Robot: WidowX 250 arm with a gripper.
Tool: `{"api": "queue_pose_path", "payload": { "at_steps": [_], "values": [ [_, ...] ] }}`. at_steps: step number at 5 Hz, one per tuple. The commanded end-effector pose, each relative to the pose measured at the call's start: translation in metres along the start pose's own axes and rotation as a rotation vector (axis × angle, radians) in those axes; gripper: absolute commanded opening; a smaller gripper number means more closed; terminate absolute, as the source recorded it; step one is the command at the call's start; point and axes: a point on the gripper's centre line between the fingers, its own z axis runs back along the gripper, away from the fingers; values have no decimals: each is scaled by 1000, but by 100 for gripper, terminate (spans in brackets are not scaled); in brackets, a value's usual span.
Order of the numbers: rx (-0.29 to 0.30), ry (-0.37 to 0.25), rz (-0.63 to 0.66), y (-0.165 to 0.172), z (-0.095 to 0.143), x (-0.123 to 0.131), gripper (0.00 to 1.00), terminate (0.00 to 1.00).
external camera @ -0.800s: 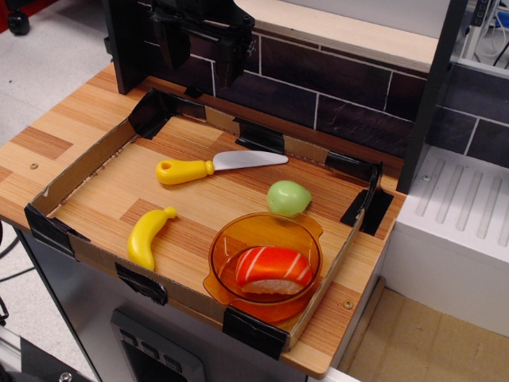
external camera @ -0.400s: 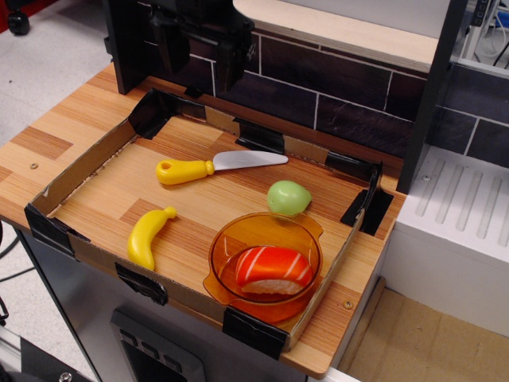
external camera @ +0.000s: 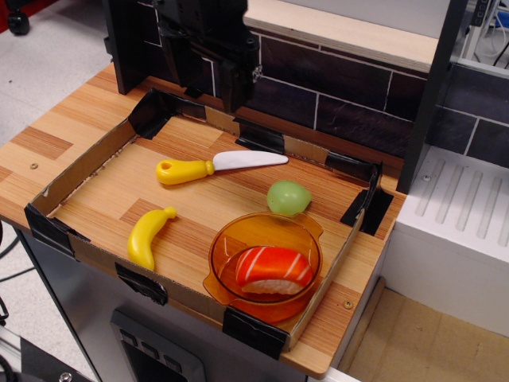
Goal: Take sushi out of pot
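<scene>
- One sushi lies inside the pot, toward the pot's near side, its orange, white-striped top facing up over the white rice base.
- Both sit at the near right corner of the cardboard tray, while the gripper hangs at the far left, above the tray's back wall and in front of the dark brick panel, well apart from the sushi.
- Two dark fingers point downward with a clear gap between them, so the jaws stand apart.
- Nothing is between the fingers and they touch none of the objects; the tips are above the tray's back edge, not down among the items.
- Between gripper and pot lies a toy knife, yellow handle to the left and grey blade to the right, flat on the tray floor.
- Just beyond the pot's far rim is a green round fruit, close to the pot; contact cannot be judged.
- Left of the pot, a yellow banana lies near the tray's front wall, apart from the pot.
</scene>
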Motion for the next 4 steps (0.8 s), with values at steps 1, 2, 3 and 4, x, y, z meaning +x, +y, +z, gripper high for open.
{"api": "queue_pose_path", "payload": {
  "at_steps": [1, 2, 3, 4],
  "values": [
    [-82, 32, -303, -37, 12, -40, 100, 0],
    [-128, 53, -419, -50, 2, -49, 100, 0],
    [-163, 86, -451, -61, -11, -49, 100, 0],
    [-140, 104, -475, -73, -22, -52, 100, 0]
  ]
}}
